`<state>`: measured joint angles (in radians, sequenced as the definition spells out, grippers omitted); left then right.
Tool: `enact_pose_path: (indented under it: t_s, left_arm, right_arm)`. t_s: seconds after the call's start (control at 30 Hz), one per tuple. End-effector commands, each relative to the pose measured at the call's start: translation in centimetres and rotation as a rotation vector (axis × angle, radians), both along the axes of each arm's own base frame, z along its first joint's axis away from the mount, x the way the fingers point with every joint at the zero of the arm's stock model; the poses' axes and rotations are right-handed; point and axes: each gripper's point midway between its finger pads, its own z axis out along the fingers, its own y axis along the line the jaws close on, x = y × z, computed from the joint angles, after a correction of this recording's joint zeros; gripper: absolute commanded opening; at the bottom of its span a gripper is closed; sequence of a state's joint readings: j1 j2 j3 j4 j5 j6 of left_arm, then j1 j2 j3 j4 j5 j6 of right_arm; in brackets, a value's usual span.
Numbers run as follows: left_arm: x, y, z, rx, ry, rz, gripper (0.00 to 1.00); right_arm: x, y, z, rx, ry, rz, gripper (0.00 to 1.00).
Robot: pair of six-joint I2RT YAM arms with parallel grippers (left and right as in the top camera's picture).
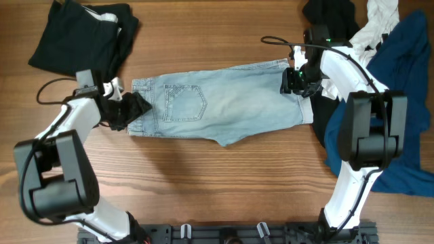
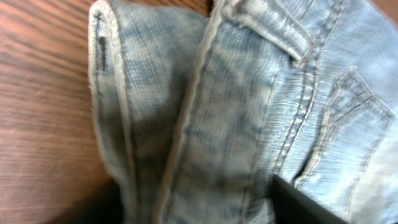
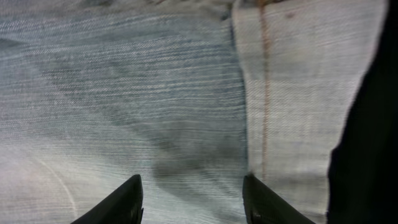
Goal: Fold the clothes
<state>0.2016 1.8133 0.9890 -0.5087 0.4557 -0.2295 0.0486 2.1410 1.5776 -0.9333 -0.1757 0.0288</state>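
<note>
The pale-blue denim shorts point(image 1: 224, 102) lie flat in the middle of the table, waistband to the left, legs to the right, back pocket up. My left gripper point(image 1: 132, 108) is at the waistband's left end. In the left wrist view the folded waistband point(image 2: 205, 112) lies between its wide-apart fingers point(image 2: 193, 199), so it is open. My right gripper point(image 1: 296, 81) hovers over the upper leg's hem. Its fingers point(image 3: 191, 186) are open just above the denim point(image 3: 124, 93), beside the pale hem strip point(image 3: 298, 93).
A black garment point(image 1: 81, 34) lies at the back left. At the right are a deep-blue piece point(image 1: 400, 102), white fabric point(image 1: 380, 17) and black fabric point(image 1: 329, 13). A black cable point(image 1: 278, 41) loops near the right arm. Bare wood runs along the front.
</note>
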Motion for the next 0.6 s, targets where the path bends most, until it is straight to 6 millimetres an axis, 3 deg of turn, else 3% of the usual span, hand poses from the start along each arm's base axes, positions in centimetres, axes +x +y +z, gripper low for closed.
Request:
enact_pose_path:
  t_s: [0.0, 0.03, 0.07, 0.2, 0.33, 0.47, 0.57]
  left_arm:
    - [-2.7, -1.5, -3.9, -0.012, 0.133, -0.025, 0.3]
    - [-2.7, -0.9, -4.1, 0.015, 0.144, 0.006, 0.12]
    - [-2.7, -0.4, -4.2, 0.037, 0.154, 0.03, 0.04]
    - [-2.6, 0.7, -4.0, 0.058, 0.157, 0.066, 0.04]
    - [-2.6, 2.8, -2.4, 0.128, 0.169, 0.103, 0.04]
    - [-1.9, 5.5, 1.8, 0.257, 0.181, 0.129, 0.04]
    - [-0.5, 6.2, 5.6, 0.299, 0.122, 0.098, 0.04]
  right_arm:
    - [0.1, 0.1, 0.7, 0.007, -0.017, -0.006, 0.5]
    - [0.1, 0.1, 0.7, 0.008, -0.017, -0.006, 0.46]
    - [0.1, 0.1, 0.7, 0.01, -0.017, -0.005, 0.38]
    - [0.1, 0.8, 0.9, 0.048, -0.019, -0.001, 0.15]
    - [0.4, 2.2, 1.3, 0.134, -0.029, 0.014, 0.07]
    - [0.5, 4.0, 2.5, 0.246, -0.054, 0.059, 0.04]
    - [0.5, 4.9, 3.2, 0.296, -0.065, 0.067, 0.04]
